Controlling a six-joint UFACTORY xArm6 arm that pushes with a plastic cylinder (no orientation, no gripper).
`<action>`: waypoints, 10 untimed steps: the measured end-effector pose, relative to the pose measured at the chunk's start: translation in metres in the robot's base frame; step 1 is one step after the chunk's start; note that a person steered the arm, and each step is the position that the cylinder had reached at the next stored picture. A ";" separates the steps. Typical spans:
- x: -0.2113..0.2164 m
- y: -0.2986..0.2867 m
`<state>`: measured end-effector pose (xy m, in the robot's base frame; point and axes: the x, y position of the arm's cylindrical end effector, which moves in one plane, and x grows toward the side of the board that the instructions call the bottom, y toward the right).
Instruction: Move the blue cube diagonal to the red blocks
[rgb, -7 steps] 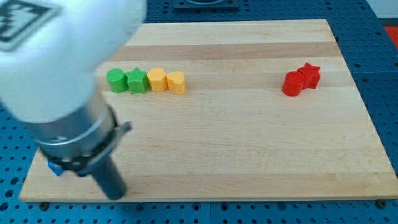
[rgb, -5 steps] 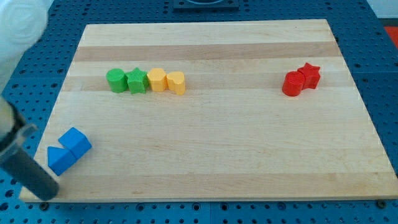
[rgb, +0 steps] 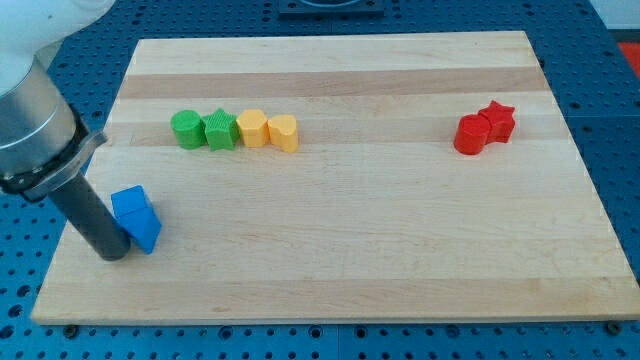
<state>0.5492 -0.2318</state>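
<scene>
1. While my tip (rgb: 113, 255) sits low on the view's left, the blue triangle (rgb: 131, 204) touches it at 2 o'clock – another blue block (rgb: 145, 231) alongside.
2. No jaws here – just a bare rod holding nothing.
3. Red blocks (rgb: 484, 128) lie well apart, around 2 o'clock.

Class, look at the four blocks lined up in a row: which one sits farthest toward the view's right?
The yellow block at the row's right end; its yellow neighbour and both green blocks lie further left.

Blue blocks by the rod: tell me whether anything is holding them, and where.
Nothing holds them. My tip only presses against the view's-left side of the blue blocks; the rod cannot grip.
</scene>
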 end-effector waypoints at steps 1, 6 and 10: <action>-0.001 0.000; -0.030 -0.040; -0.029 0.033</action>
<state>0.5202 -0.1987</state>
